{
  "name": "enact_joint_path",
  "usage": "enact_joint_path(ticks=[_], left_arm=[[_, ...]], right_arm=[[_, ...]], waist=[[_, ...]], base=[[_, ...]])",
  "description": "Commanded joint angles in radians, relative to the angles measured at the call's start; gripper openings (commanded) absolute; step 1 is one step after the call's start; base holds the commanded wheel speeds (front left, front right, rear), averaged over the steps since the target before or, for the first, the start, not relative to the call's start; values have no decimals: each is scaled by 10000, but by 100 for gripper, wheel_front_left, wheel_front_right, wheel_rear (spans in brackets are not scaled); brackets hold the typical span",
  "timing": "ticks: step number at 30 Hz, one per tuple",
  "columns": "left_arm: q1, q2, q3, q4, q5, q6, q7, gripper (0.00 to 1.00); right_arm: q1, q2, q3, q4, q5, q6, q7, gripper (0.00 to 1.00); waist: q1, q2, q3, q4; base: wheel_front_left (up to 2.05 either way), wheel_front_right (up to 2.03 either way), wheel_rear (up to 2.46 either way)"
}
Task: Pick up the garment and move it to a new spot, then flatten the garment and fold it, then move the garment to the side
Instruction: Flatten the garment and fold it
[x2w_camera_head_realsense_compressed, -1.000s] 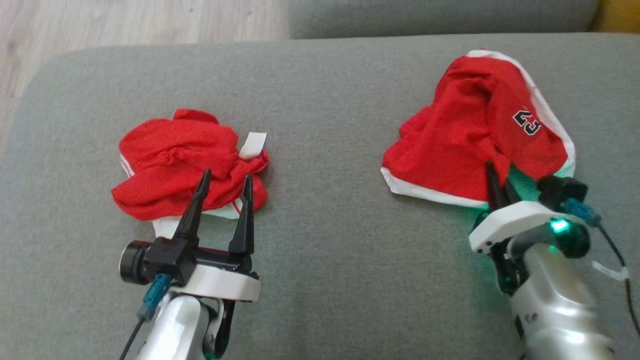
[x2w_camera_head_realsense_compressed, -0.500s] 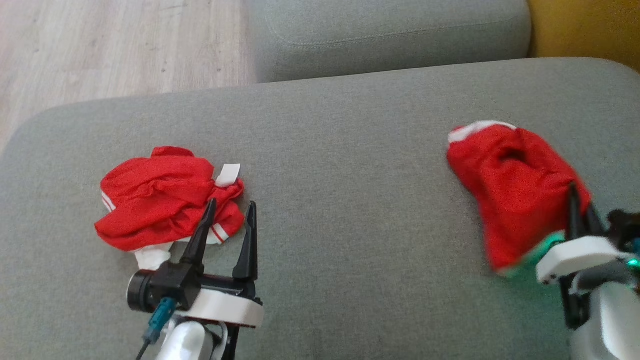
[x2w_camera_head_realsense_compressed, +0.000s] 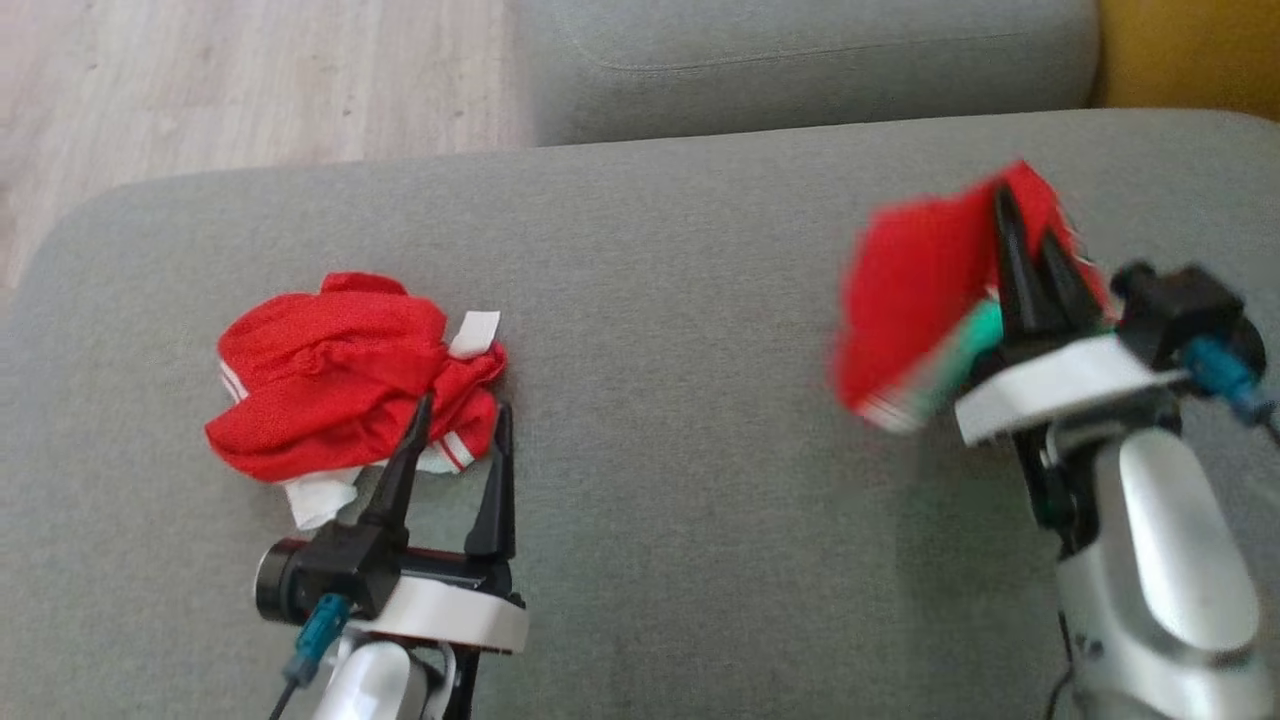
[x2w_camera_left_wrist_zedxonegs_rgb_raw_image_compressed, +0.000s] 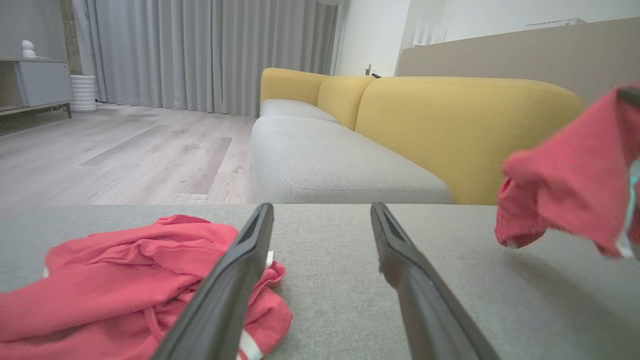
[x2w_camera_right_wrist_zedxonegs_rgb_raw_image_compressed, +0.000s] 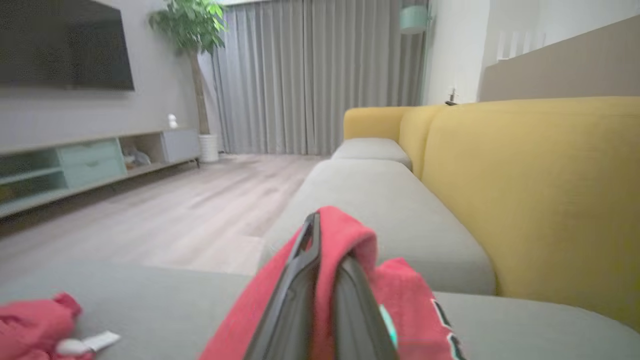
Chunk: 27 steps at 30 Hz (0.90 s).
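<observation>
A red garment (x2w_camera_head_realsense_compressed: 920, 290) with white trim hangs off the grey cushion (x2w_camera_head_realsense_compressed: 680, 400) at the right, blurred by motion. My right gripper (x2w_camera_head_realsense_compressed: 1025, 225) is shut on its upper edge; in the right wrist view the red garment (x2w_camera_right_wrist_zedxonegs_rgb_raw_image_compressed: 345, 235) drapes over the closed fingers (x2w_camera_right_wrist_zedxonegs_rgb_raw_image_compressed: 305, 280). From the left wrist camera that lifted garment (x2w_camera_left_wrist_zedxonegs_rgb_raw_image_compressed: 570, 175) hangs at the right. A second crumpled red garment (x2w_camera_head_realsense_compressed: 340, 375) with a white tag lies at the left. My left gripper (x2w_camera_head_realsense_compressed: 460, 420) stands open just at its near right edge, nothing between the fingers (x2w_camera_left_wrist_zedxonegs_rgb_raw_image_compressed: 235, 280).
The grey seat cushion drops off to wooden floor (x2w_camera_head_realsense_compressed: 200, 80) at the far left. Another grey cushion (x2w_camera_head_realsense_compressed: 800, 60) lies beyond, and a yellow sofa back (x2w_camera_left_wrist_zedxonegs_rgb_raw_image_compressed: 465, 125) runs along the right side.
My right gripper has lifted the right-hand garment off the cushion and carried it almost straight up. The head camera has shifted. The left arm and left garment stay put.
</observation>
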Motion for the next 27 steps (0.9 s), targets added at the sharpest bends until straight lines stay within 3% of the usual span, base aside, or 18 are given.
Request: enact_joint_path(ticks=[1, 4, 7, 13, 14, 15, 18, 27], left_arm=[[-457, -8, 381, -279, -39, -11, -93, 100], [-494, -11, 392, -291, -39, -12, -93, 100], [-526, -13, 402, -309, -25, -19, -93, 100], [-607, -14, 473, -322, 5, -35, -93, 100], [-631, -15, 461, -311, 7, -43, -93, 100], [-661, -15, 440, -290, 13, -56, -93, 100], [-741, -15, 423, -249, 43, -65, -93, 100], [-745, -16, 487, -177, 93, -66, -93, 100]], right_arm=[[-554, -41, 298, -610, 335, -7, 78, 0], [-607, -41, 186, -899, 850, -7, 228, 0], [-320, -41, -568, -502, 571, -7, 548, 0], [269, -41, -2221, 1659, -224, -7, 1162, 0], [260, -41, -2594, 2043, -366, -7, 1169, 82], [228, -41, -2859, 2407, -512, -7, 1180, 100], [-4, -41, -3339, 3067, -843, -7, 846, 100], [-287, -41, -3662, 3491, -936, -7, -496, 100]], waist=[[0, -1, 38, 92], [0, -1, 105, 226], [0, -1, 225, 341], [0, -1, 525, 350], [0, -1, 563, 337], [0, -1, 591, 325], [0, -1, 648, 227], [0, -1, 487, -216]], base=[[0, 0, 0], [0, 0, 0], [0, 0, 0], [0, 0, 0], [0, 0, 0], [0, 0, 0], [0, 0, 0], [0, 0, 0]])
